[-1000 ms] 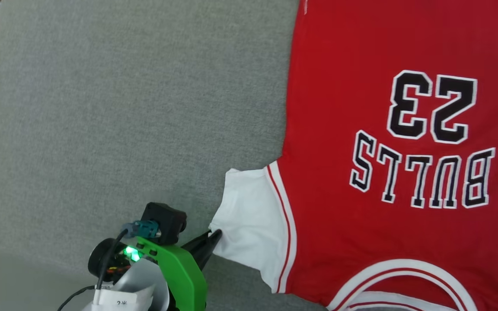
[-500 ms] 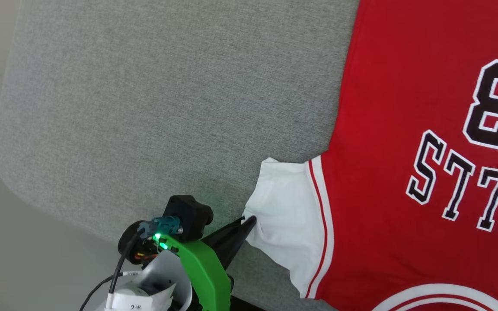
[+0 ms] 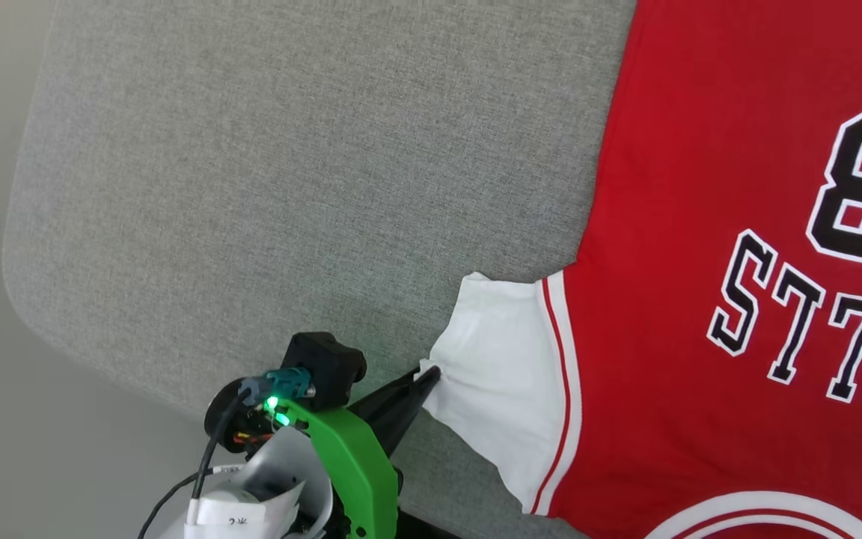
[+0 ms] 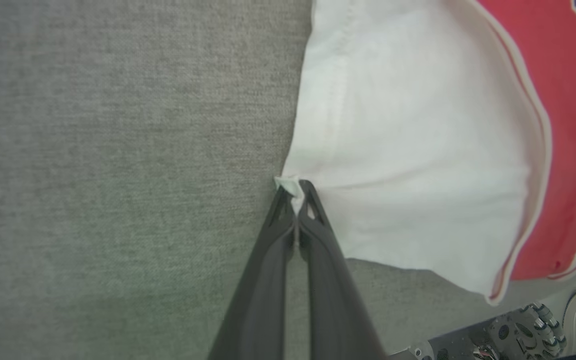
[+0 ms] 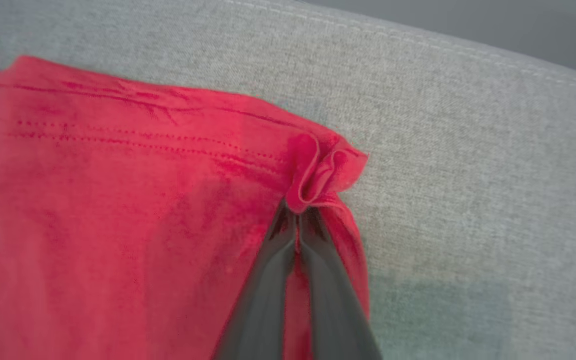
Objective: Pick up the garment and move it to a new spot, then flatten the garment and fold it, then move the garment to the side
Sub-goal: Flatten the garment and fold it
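Nearest the robot, the left gripper (image 4: 295, 189) lies low over the grey padded table (image 3: 289, 187). Its jaws pinch the outer corner of the white sleeve (image 4: 418, 165), and faint creases run from the pinch into the sleeve cloth. Beyond the sleeve's striped trim (image 3: 562, 389), the garment (image 3: 700, 224) lies spread print-side up on the right part of the table. Its collar is toward the robot, so the black lettering (image 3: 798, 322) reads upside down in the head view. Farther off, at what appears to be the garment's far end, the right gripper (image 5: 298, 212) has its jaws pressed together on a corner of the red hem (image 5: 325, 170). The hem bunches into a small fold just past the tips.

Handling, by judgement: the knit is light, limp and not fragile. It will likely sag between the two holds and drag on the textured table. Corners and hems, where stitching doubles the cloth, should slip least. A shallow pinch like the one on the sleeve corner may pull free under sharp tension.
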You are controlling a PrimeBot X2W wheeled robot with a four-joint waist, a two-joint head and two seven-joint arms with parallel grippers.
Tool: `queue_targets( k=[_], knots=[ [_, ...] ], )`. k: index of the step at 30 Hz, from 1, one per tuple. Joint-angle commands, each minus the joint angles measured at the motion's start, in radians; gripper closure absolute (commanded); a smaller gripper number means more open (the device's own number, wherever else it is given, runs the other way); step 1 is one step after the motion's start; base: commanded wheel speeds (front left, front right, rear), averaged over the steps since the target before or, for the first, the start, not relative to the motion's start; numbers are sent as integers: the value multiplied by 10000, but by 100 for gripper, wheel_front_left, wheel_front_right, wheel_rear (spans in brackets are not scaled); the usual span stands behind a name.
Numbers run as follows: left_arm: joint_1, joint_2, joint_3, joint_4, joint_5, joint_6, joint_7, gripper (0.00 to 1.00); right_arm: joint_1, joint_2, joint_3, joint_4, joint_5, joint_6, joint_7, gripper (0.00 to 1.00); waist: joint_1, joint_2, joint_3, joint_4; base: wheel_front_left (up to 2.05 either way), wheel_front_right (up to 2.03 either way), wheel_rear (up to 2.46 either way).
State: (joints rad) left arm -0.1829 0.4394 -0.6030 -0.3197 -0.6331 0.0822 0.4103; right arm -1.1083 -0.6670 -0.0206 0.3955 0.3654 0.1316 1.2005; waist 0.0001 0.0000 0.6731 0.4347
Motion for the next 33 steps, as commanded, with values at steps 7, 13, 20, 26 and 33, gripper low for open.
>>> queue_targets(
  k=[7,13,20,26,33],
  knots=[
    [57,333,270,293,-57,195,67,100,2277,106,-321,609,228,-9,-583,100,-1,0,-1554,-803,0,0,0],
    [263,498,403,411,-108,350,60,100,3889,419,-1060,568,896,-9,-1204,100,-1,0,-2615,-1366,0,0,0],
    [743,457,609,541,-383,660,-85,100,5863,1317,-1852,-80,1523,-9,-1824,100,-1,0,-3683,-2115,0,0,0],
    [1027,552,765,728,-538,812,-134,100,7277,1695,-2273,-696,1892,-9,-1910,100,-1,0,-4408,-2599,0,0,0],
    [1355,541,825,937,-726,908,-226,100,8759,1974,-2516,-1489,2232,-9,-1991,100,-1,0,-5134,-2972,0,0,0]
  ],
)
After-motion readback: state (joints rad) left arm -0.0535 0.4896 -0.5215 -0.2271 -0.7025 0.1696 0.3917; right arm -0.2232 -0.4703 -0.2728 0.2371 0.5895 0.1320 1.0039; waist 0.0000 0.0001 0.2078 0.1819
